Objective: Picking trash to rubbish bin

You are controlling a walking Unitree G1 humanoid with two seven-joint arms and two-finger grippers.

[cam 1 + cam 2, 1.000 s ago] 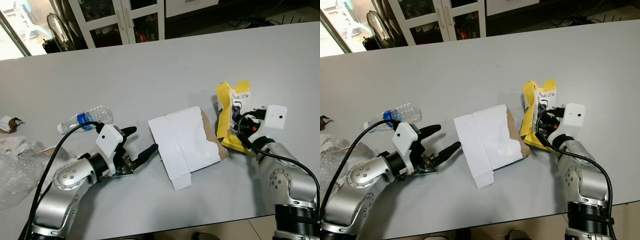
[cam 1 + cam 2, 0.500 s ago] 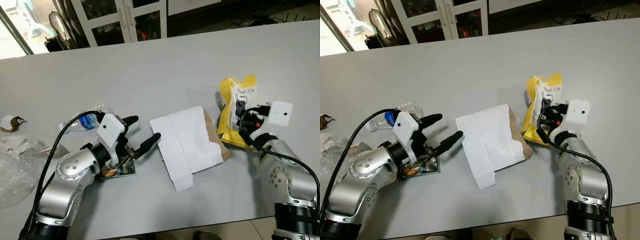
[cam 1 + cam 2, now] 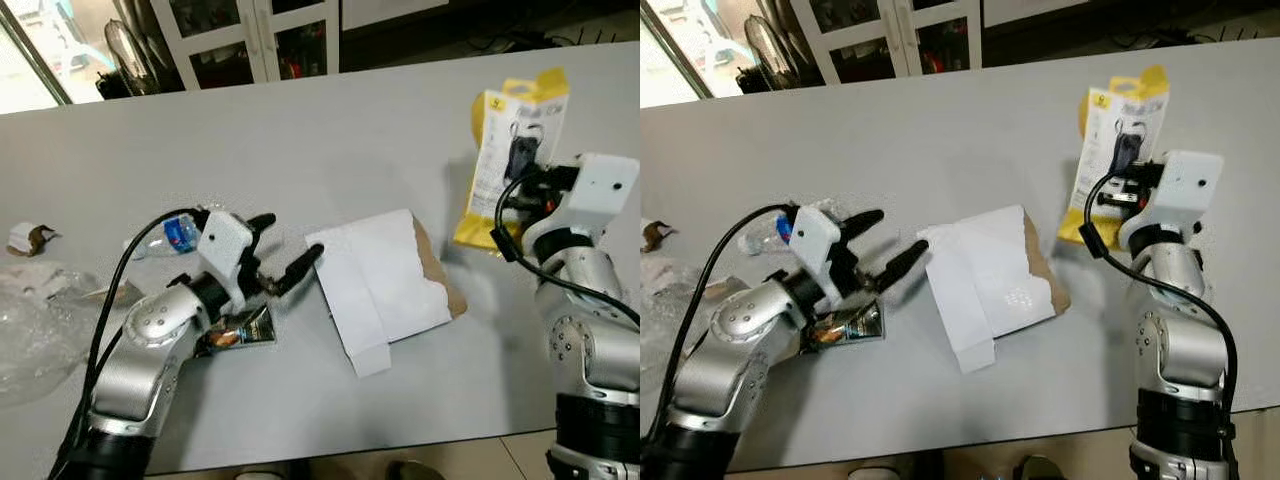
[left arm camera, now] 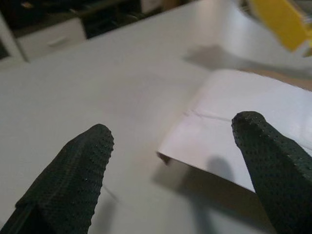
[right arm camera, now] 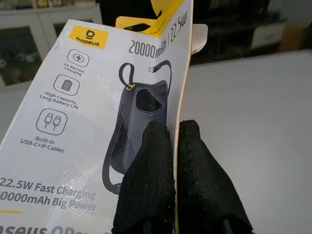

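My right gripper is shut on a yellow and white power-bank package and holds it upright above the table's right side. A flattened white box with a brown underside lies in the middle of the table. At the box's left edge my left gripper hovers open, one finger over the white sheet and nothing between the two. Under the left forearm lies a shiny foil wrapper. Just behind that gripper is a clear plastic bottle with a blue label.
A crumpled scrap and a heap of clear plastic wrap lie at the table's left end. The grey table stretches bare beyond the box. Glass-door cabinets and a fan stand behind the far edge.
My right gripper has lifted the yellow package off the table. My left gripper has risen slightly at the white box's edge, with the foil wrapper still under its forearm.
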